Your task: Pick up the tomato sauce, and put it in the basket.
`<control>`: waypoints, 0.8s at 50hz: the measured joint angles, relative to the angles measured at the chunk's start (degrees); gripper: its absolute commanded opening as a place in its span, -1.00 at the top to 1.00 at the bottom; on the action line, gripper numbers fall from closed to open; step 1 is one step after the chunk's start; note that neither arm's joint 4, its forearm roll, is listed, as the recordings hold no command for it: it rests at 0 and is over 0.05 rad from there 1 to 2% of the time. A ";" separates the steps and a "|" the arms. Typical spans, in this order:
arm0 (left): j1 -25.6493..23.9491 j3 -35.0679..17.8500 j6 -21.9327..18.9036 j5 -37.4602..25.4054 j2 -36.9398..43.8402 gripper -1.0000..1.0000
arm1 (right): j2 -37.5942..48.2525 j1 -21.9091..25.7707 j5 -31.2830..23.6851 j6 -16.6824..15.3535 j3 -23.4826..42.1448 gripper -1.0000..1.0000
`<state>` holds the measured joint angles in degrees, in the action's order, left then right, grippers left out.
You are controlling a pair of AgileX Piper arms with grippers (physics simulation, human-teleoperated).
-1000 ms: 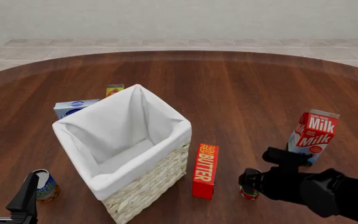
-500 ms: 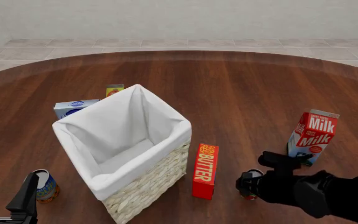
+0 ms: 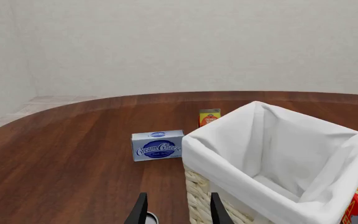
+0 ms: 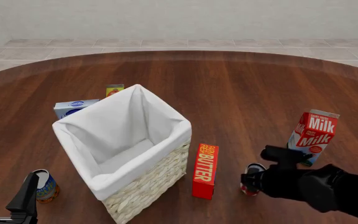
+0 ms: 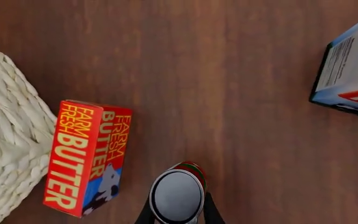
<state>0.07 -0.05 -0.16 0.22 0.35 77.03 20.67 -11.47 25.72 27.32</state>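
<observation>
The tomato sauce, a small can with a red and green label and a silver top, is held just above the table between the butter box and the milk carton. My right gripper is shut on it, one dark finger pressed to each side. In the front view the tomato sauce shows just ahead of the right gripper, which hides its near side. The basket, pale wicker with a white liner, stands left of centre. My left gripper is open and empty at the near left edge, beside the basket.
A red butter box stands between basket and can. A milk carton is just beyond the right gripper. A blue and orange can sits by the left gripper. A cream cheese box and a small yellow box lie behind the basket.
The right gripper has drawn back and up a little, closed on the can. The can's silver top now shows and it sits slightly higher in the front view. The left arm is still.
</observation>
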 measured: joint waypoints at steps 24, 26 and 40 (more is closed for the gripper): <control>0.00 0.00 0.00 0.00 0.00 -1.00 | -11.11 -1.00 -11.81 -3.83 3.03 1.00; 0.00 0.00 0.00 0.00 0.00 -1.00 | -12.01 -0.92 -12.85 -4.23 3.59 1.00; 0.00 0.00 0.00 0.00 0.00 -1.00 | -17.49 0.80 -19.83 -6.41 9.06 1.00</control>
<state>0.07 -0.05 -0.16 0.22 0.35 59.54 21.47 -31.30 19.32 36.39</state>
